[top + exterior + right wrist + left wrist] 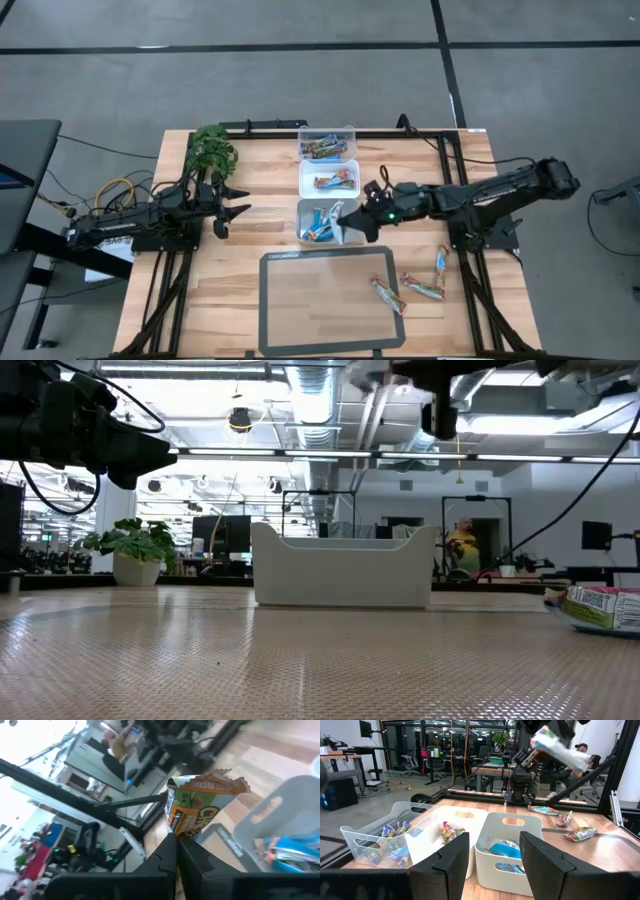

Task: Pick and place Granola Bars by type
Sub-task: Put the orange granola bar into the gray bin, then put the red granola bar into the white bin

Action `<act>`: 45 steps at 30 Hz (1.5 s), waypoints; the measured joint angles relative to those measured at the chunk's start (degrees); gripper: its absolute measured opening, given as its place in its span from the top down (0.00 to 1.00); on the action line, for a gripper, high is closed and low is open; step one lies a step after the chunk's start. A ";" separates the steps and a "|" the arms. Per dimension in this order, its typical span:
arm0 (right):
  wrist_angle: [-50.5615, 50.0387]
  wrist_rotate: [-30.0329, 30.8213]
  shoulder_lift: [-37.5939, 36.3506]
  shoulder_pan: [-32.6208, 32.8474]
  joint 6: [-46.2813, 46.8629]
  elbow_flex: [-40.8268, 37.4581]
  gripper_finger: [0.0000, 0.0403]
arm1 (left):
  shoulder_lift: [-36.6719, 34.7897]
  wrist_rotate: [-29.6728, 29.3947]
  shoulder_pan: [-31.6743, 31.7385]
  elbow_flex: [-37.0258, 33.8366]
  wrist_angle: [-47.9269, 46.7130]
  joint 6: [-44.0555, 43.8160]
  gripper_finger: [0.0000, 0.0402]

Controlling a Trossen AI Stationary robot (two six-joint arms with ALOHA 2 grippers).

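Wooden table [250, 290]: three tubs, bars sorted within. Right gripper [176, 851], jaws clamped on one granola bar [200, 802], is held above the nearest tub [322, 222]. Left gripper [230, 207], jaws spread, empty.

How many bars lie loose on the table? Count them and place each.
3, one across the grey mat's right edge, one beside it, one nearer the right arm's base. None looks hidden.

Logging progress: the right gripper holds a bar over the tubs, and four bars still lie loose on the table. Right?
Not four: the high view shows three loose bars on the table. The rest holds: the right gripper is shut on a bar over the tubs.
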 joint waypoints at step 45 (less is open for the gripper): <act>-32.48 -3.41 24.14 -11.83 -50.17 17.85 0.61 | 0.02 -0.04 -0.02 0.00 0.00 0.02 0.58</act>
